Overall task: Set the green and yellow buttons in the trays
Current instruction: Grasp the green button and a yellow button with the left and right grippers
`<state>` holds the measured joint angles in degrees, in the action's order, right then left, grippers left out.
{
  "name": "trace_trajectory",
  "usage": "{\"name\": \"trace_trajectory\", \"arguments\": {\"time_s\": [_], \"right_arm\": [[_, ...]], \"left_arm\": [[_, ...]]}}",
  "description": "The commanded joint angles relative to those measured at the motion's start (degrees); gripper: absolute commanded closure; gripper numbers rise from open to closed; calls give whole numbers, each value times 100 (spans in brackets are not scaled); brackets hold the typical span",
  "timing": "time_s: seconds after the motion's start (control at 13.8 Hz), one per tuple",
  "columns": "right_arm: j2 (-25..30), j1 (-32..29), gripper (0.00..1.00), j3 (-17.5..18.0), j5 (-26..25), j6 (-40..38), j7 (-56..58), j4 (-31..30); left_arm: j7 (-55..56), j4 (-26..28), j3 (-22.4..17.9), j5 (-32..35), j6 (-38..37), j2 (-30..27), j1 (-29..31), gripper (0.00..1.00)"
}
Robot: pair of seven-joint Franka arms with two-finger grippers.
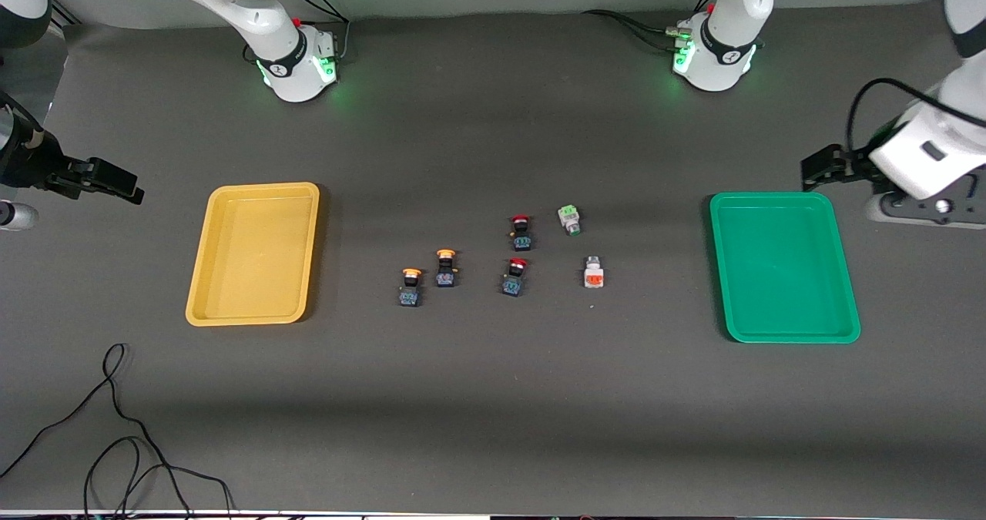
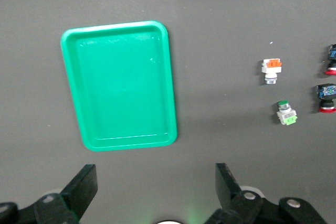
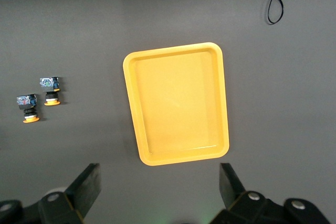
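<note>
Nearest the front camera lies a loose black cable [image 1: 115, 427] on bare dark table [image 1: 493, 412] at the right arm's end; the right wrist view catches only one loop of it. Farther in, two yellow-capped buttons [image 1: 410, 286] [image 1: 445, 267] sit side by side, apart, between the yellow tray [image 1: 254, 253] and two red-capped buttons [image 1: 514, 276] [image 1: 521, 232]. A white button with an orange end [image 1: 593, 272] lies toward the green tray [image 1: 783, 266]; the green-ended button [image 1: 569, 219] lies farther from the camera than it. Both trays are empty, with open table on all sides. The left wrist view shows the green tray, both whitish buttons and the red caps, but no yellow-capped ones; the right wrist view shows only those and the yellow tray. Left gripper [image 1: 818, 167] hangs with jaws wide over the table at the green tray's farthest corner, holding nothing. Right gripper [image 1: 115, 181] hangs wide and empty past the yellow tray, at the table's end.
</note>
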<state>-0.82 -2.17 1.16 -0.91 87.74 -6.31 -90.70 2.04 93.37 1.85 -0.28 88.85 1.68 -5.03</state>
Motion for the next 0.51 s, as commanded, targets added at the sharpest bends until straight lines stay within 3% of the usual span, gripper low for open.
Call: {"name": "trace_trajectory", "arguments": {"time_s": [0.0,0.44], "right_arm": [[-67,33,0,-28,-32,-99,59,141],[-67,24,0,-55,-23,-99,173,123]], "left_arm": [[847,628,-44,-60,403,-369,-611,0],[3791,1262,-44,-43,1467,-362,-2378,0]]}}
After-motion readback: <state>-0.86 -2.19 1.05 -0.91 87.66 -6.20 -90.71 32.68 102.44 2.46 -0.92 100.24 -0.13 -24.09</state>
